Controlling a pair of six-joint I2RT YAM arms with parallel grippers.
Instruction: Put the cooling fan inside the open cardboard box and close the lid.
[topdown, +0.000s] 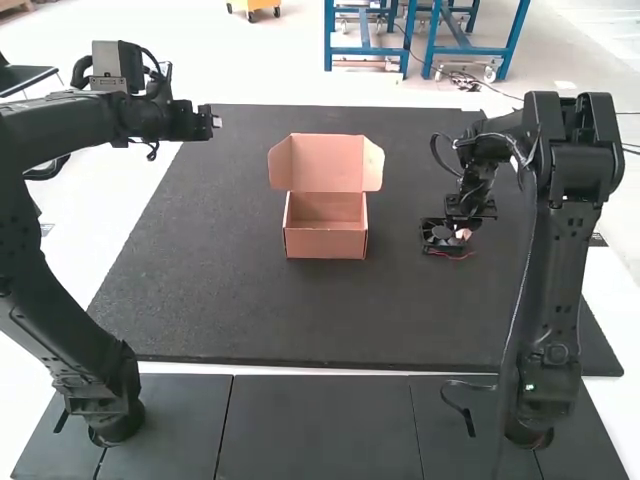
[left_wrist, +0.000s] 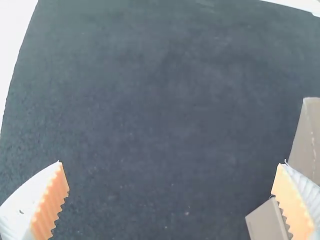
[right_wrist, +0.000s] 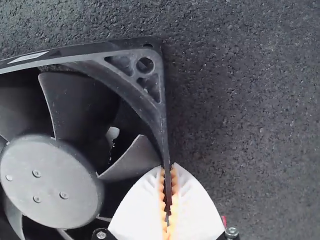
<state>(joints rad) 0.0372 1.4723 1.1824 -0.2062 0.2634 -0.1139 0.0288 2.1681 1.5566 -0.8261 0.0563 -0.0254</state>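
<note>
The open cardboard box (topdown: 325, 225) stands mid-mat with its lid (topdown: 324, 162) upright at the back. The black cooling fan (topdown: 444, 238) lies on the mat to the box's right. My right gripper (topdown: 462, 232) comes down on the fan, and in the right wrist view its fingertips (right_wrist: 166, 200) are shut on the edge of the fan's frame (right_wrist: 150, 95). My left gripper (topdown: 207, 121) hangs high over the mat's far left, to the left of the box. Its orange-padded fingers (left_wrist: 47, 197) stand wide open with nothing between them, and a box corner (left_wrist: 307, 145) shows beside them.
The black mat (topdown: 220, 290) covers most of the table, with bare mat in front of the box and on its left. White floor borders the mat. The right arm's column (topdown: 550, 300) stands at the mat's right edge.
</note>
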